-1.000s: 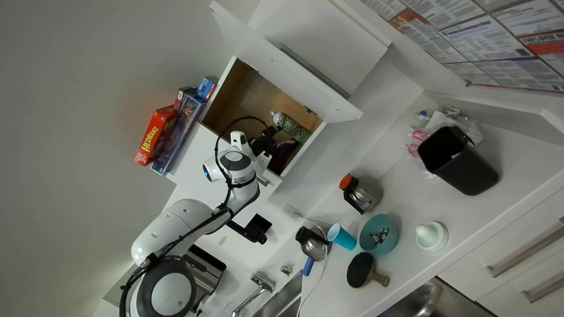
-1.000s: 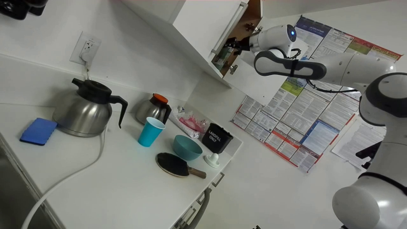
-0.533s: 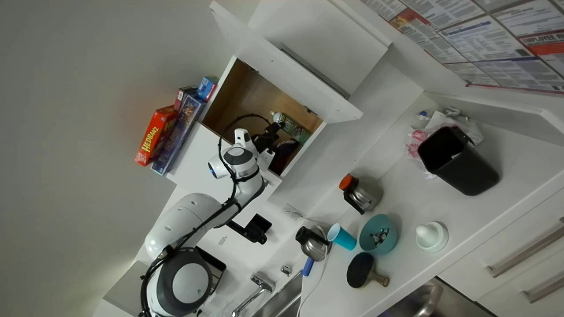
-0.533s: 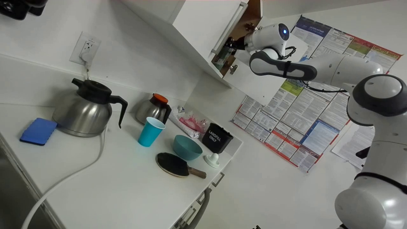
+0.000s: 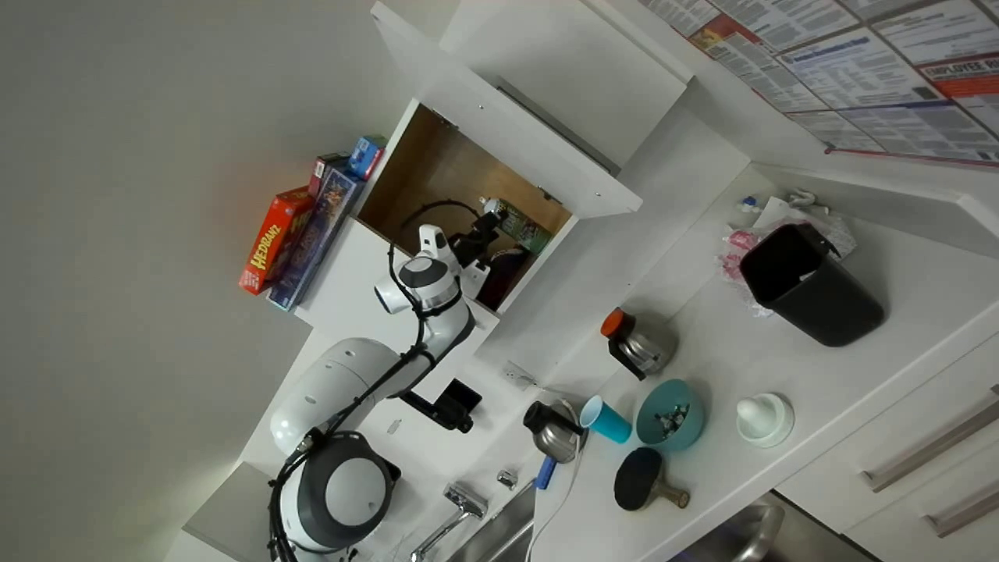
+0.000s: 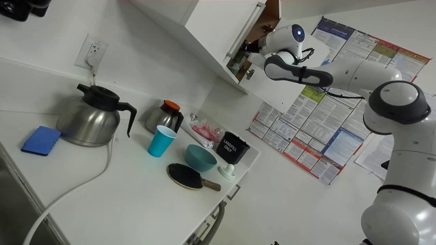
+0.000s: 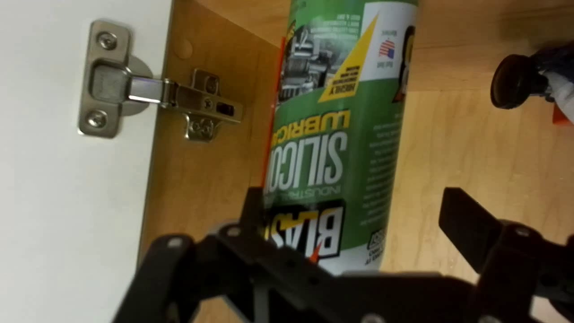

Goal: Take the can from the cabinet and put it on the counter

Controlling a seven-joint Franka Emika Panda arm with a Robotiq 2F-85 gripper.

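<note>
The can (image 5: 524, 228), a green and white spray can, stands in the white wall cabinet (image 5: 410, 148) with its light wooden interior. It is partly hidden behind the gripper in an exterior view (image 6: 239, 62). In the wrist view the can (image 7: 336, 130) lies between the fingers of my open gripper (image 7: 353, 202). The left finger is right beside the can's side; I cannot tell whether it touches. The right finger is clearly apart from it. My gripper also shows inside the cabinet in an exterior view (image 5: 492, 225). The white counter (image 6: 129, 197) is below.
The open cabinet door (image 5: 538, 140) and its hinge (image 7: 206, 103) are close beside the can. A dark item (image 5: 503, 269) is also in the cabinet. The counter bears a blue cup (image 6: 162, 141), a teal bowl (image 6: 201, 158), a black paddle (image 6: 185, 175) and steel jugs (image 6: 90, 117).
The arm has moved further into the cabinet, and the gripper has come closer to and around the can. The can itself has not visibly moved.
</note>
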